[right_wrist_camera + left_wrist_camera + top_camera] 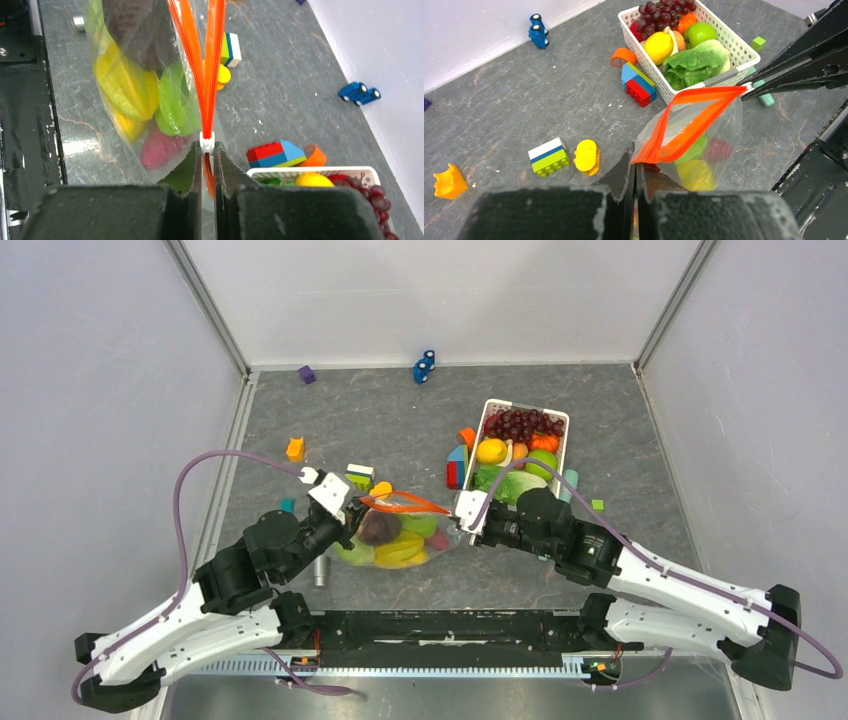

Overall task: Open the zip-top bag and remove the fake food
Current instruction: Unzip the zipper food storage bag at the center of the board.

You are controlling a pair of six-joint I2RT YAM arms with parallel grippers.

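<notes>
Plainly, the unzipping step looked all but finished. The zip-top bag [432,532] was stretched between the two arms near the middle of the table, with the white basket [565,426] at about two o'clock from it.

The left gripper [634,161] was pinched tight on the nine o'clock end of the red-orange zipper strip [694,127]. The right gripper [207,151] was nearly closed on the three o'clock end, just below the white slider [207,141]. From that slider the two halves of the strip splayed apart, so the mouth stood open along most of its length.

The fake food [398,546] lay inside the plastic: a dark purple piece, then yellow, green and magenta ones. None of it was out. Whether the bag's bottom rested on the table, I could not tell.

My reading was that the removal came next. That called for one arm to keep its pinch while the other let go, reached into the mouth at twelve o'clock and took a piece. Letting go might let the mouth sag shut.
</notes>
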